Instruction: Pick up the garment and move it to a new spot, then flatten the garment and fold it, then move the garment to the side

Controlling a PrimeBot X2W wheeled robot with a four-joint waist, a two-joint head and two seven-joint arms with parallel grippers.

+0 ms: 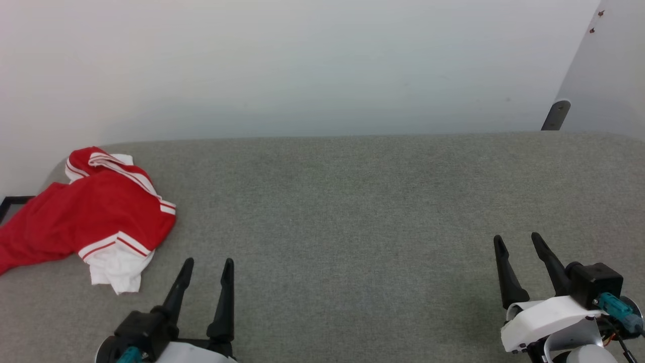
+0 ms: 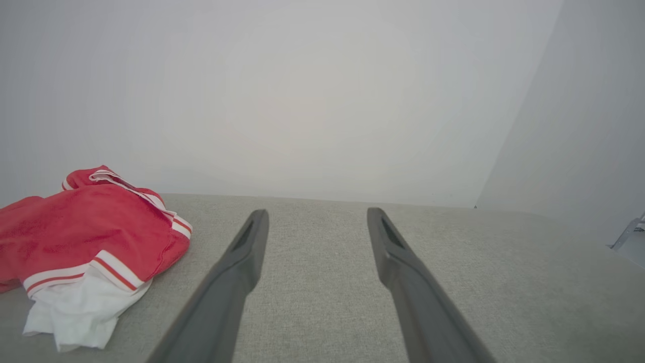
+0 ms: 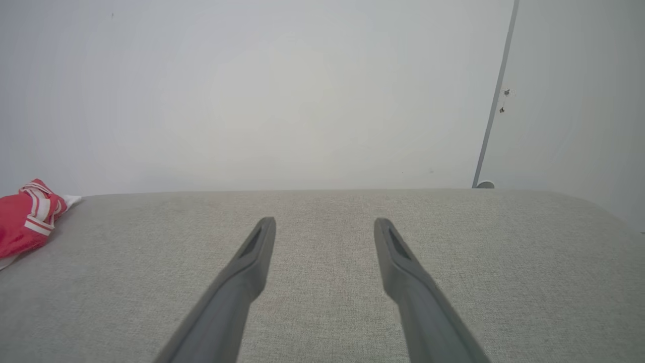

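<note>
The garment [image 1: 95,217] is a crumpled red jersey with white sleeves and striped trim, heaped at the far left of the grey fabric surface [image 1: 352,201]. Part of it hangs over the left edge. My left gripper [image 1: 209,262] stands open near the front edge, just right of the garment's white sleeve and apart from it. In the left wrist view the garment [image 2: 85,237] lies left of the empty left gripper [image 2: 317,214]. My right gripper [image 1: 519,238] is open at the front right, far from the cloth. The right wrist view has the garment [image 3: 25,222] at its left edge and the empty right gripper [image 3: 325,222].
A pale wall [image 1: 302,65] rises right behind the surface. A second wall panel [image 1: 609,70] angles in at the back right, with a dark post [image 1: 556,115] at its foot. A dark frame piece [image 1: 10,204] shows at the left edge by the garment.
</note>
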